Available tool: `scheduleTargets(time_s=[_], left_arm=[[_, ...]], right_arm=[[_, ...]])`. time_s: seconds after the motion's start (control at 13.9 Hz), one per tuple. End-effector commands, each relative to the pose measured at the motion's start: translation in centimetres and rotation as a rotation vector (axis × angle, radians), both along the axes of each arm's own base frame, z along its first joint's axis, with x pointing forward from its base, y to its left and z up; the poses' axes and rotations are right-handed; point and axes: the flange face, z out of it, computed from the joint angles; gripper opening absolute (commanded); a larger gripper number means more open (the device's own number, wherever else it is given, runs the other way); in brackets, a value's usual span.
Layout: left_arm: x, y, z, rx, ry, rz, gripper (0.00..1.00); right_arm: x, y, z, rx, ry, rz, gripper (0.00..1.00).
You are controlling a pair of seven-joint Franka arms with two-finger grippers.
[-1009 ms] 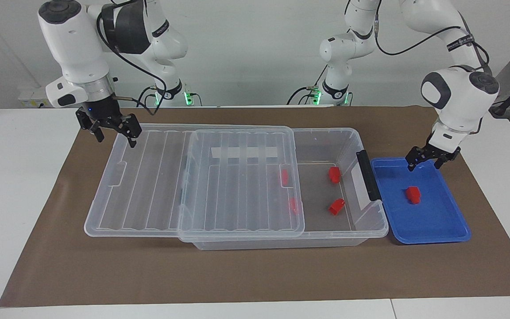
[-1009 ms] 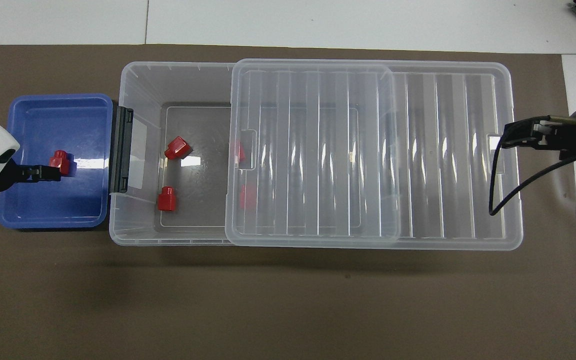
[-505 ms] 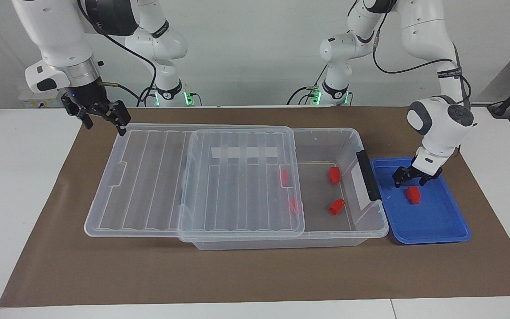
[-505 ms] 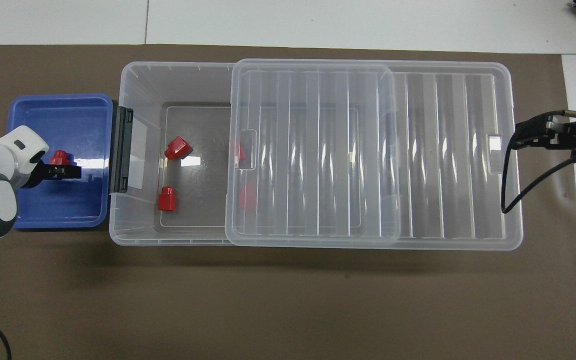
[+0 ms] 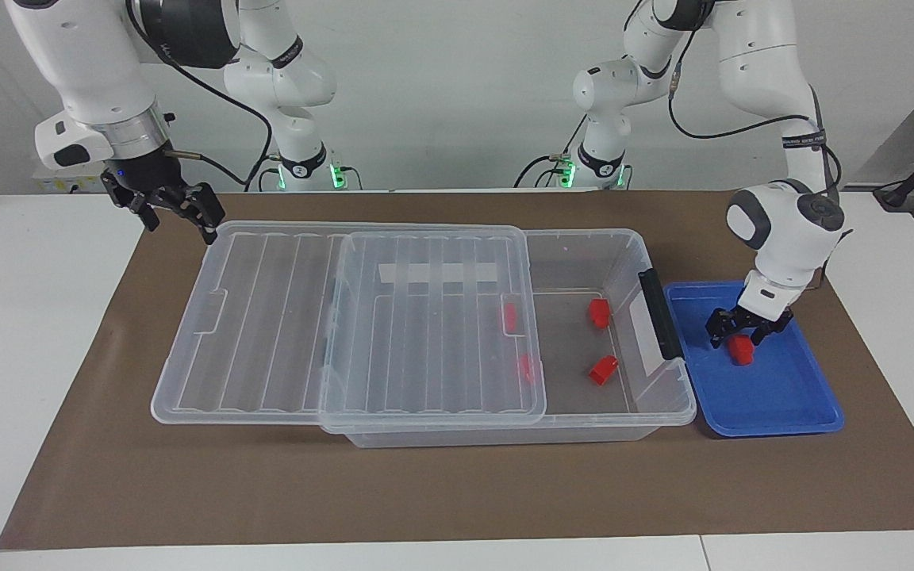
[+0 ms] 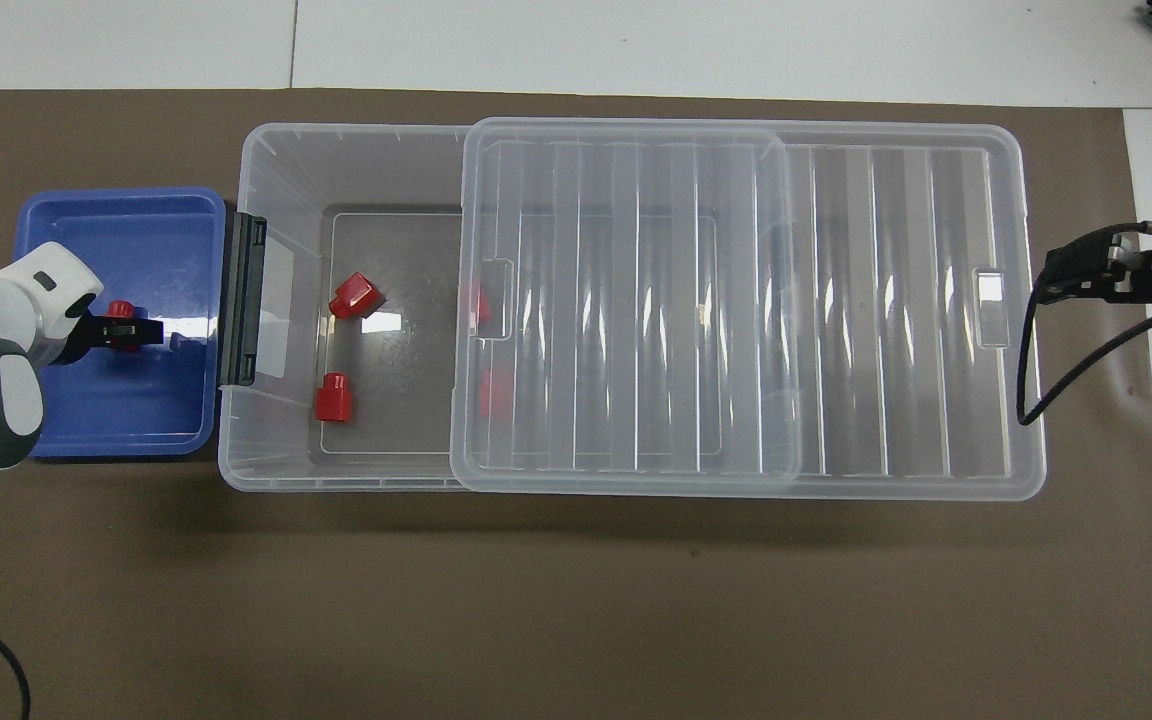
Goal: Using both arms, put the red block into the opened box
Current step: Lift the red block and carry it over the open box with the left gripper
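Reference dial: laid flat on the table, centred on the box (image 5: pixel 584 238), with 12 o'clock pointing away from the robots.

1. Left gripper (image 5: pixel 740 337). It is down inside the blue tray (image 5: pixel 774 396), at 9 o'clock from the box. The jaws are apart and straddle the red block (image 5: pixel 740 351), one finger on each side. I cannot tell whether the pads touch the block. The block rests on the tray floor, in the half nearer the robots.

2. Right gripper (image 5: pixel 179 214). It hangs in the air at 3 o'clock, just off the end of the lid (image 5: pixel 266 317), over the brown mat (image 5: pixel 457 492). The jaws are apart and hold nothing.

3. Box. The lid lies on the box, offset toward 3 o'clock and overhanging that end, so the 9 o'clock end of the box is uncovered. One black latch (image 5: pixel 659 313) shows at the uncovered end, just beside the tray.

4. Count.
- Red blocks: five. One is in the tray. Four are in the box: two on the uncovered floor (image 5: pixel 599 313) (image 5: pixel 603 369) and two seen through the lid's edge (image 5: pixel 510 317) (image 5: pixel 527 366).
- Boxes: one.
- Lids: one.
- Trays: one.
- Arms: two.
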Motion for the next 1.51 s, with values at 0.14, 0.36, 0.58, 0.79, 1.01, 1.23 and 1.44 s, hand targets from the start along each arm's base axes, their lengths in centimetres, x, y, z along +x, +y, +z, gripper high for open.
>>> scheduleTargets(time_s=[0.14, 0.36, 0.58, 0.79, 1.01, 1.23, 1.44], left_arm=[[0.7, 1.1, 0.0, 0.025, -0.004, -0.083, 0.00], [2.2, 1.3, 3.1, 0.011, 0.059, -0.074, 0.00], [4.3, 1.0, 9.1, -0.056, 0.138, 0.003, 0.00], [5.0, -2.4, 15.4, -0.164, 0.209, 0.196, 0.00], [4.0, -10.2, 19.8, -0.170, 0.285, 0.332, 0.00], [2.3, -18.9, 22.2, -0.194, 0.305, 0.540, 0.00], [0.9, -26.8, 22.0, -0.196, 0.261, 0.656, 0.00]], right_arm=[[-0.4, 0.0, -0.1, 0.016, 0.008, -0.008, 1.00], [-0.4, 0.0, -0.1, 0.016, 0.008, -0.008, 1.00], [-0.4, 0.0, -0.1, 0.016, 0.008, -0.008, 1.00], [-0.4, 0.0, -0.1, 0.016, 0.008, -0.008, 1.00], [-0.4, 0.0, -0.1, 0.016, 0.008, -0.008, 1.00], [-0.4, 0.0, -0.1, 0.016, 0.008, -0.008, 1.00], [-0.4, 0.0, -0.1, 0.016, 0.008, -0.008, 1.00]])
